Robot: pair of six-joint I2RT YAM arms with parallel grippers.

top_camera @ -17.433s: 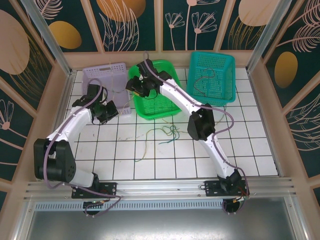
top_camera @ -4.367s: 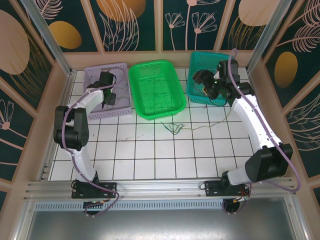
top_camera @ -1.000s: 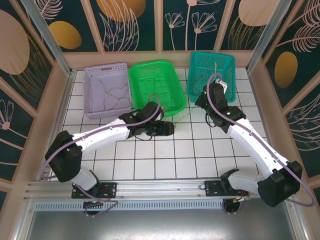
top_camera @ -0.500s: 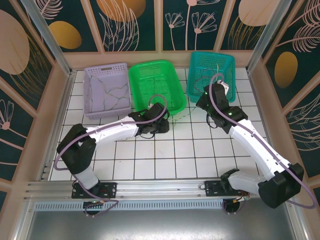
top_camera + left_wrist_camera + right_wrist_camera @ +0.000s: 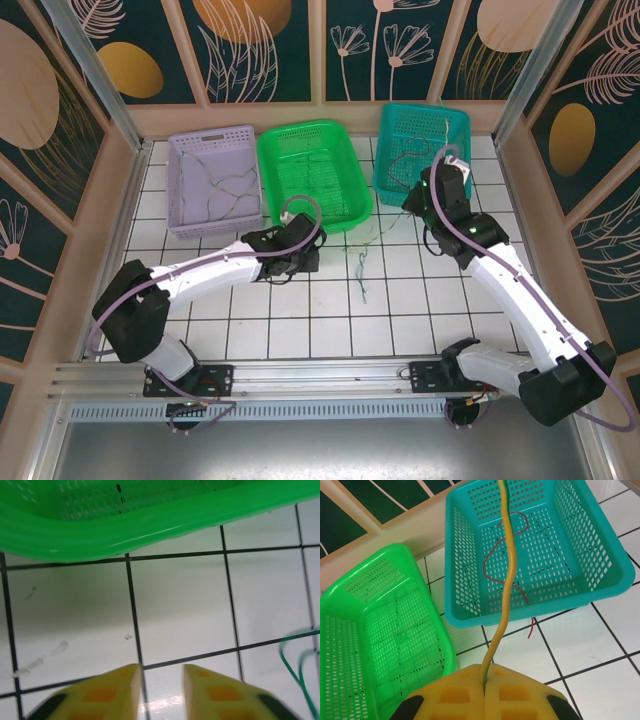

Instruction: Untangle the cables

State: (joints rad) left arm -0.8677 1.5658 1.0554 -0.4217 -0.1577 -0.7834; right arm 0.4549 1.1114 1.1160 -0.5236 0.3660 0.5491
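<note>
Left end effector (image 5: 161, 672): fingers apart, nothing between, low over worktop (image 5: 180, 610) just near of green basket (image 5: 150, 525). Green cable (image 5: 362, 272) lies loose on tiles to its right, long axis near-far. Left arm closer, so probably its grab. Right end effector (image 5: 484, 680) clamped on yellow cable (image 5: 504, 580), strung toward teal basket (image 5: 580, 600).

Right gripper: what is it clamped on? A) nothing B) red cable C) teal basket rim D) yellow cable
D: in the right wrist view the right gripper has its jaws shut on the yellow cable, which runs up from between them, while the red cable hangs free over the teal basket rim.
</note>
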